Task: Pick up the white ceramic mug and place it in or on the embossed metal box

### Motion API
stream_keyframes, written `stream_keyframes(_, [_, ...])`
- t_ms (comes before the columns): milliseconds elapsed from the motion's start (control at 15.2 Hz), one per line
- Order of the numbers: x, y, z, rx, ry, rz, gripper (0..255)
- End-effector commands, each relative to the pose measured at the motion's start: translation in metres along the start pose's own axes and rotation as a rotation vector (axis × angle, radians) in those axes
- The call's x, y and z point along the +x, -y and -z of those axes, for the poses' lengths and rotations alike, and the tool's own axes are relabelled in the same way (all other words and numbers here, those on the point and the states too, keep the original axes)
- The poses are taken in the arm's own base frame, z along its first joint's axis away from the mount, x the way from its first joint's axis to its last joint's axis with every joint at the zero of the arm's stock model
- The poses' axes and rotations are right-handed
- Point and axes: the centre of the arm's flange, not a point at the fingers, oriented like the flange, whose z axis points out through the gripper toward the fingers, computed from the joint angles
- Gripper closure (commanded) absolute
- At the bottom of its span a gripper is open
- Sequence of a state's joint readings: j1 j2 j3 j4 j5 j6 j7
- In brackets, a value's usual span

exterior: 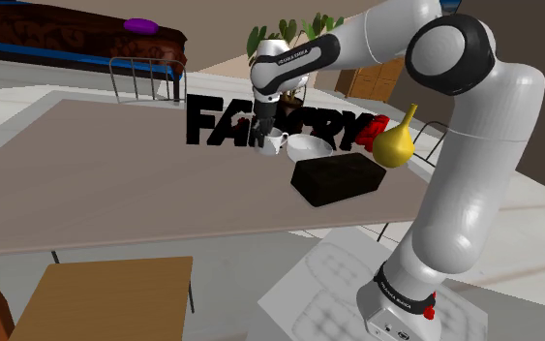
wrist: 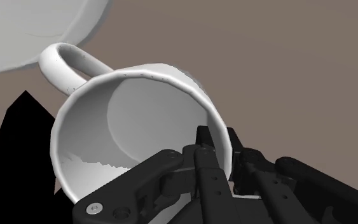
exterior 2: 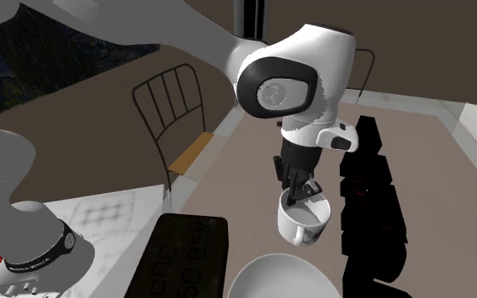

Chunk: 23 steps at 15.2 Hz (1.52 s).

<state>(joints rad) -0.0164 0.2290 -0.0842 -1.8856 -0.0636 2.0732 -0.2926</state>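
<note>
Wrist view: black hand nearly closed, pinching the rim of the white handled mug, one finger inside. Shoulder view: mug just beside a white bowl, dark embossed box at its five o'clock.

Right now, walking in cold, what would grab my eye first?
The big white arm stretches over the brown table, its black gripper pinching the rim of a white mug. In the shoulder view, huge black letters stand behind it, with a yellow gourd-shaped vase and a dark box toward that view's right.
</note>
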Motion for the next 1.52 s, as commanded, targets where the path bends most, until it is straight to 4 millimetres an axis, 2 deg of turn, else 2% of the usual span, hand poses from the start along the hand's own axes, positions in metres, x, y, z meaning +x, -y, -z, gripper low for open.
stream_keyframes(0, [0.0, 0.0, 0.01, 0.0, 0.0, 0.0, 255])
stream_keyframes(1452, [-0.007, -0.007, 0.123, 0.0, 0.0, 0.0, 255])
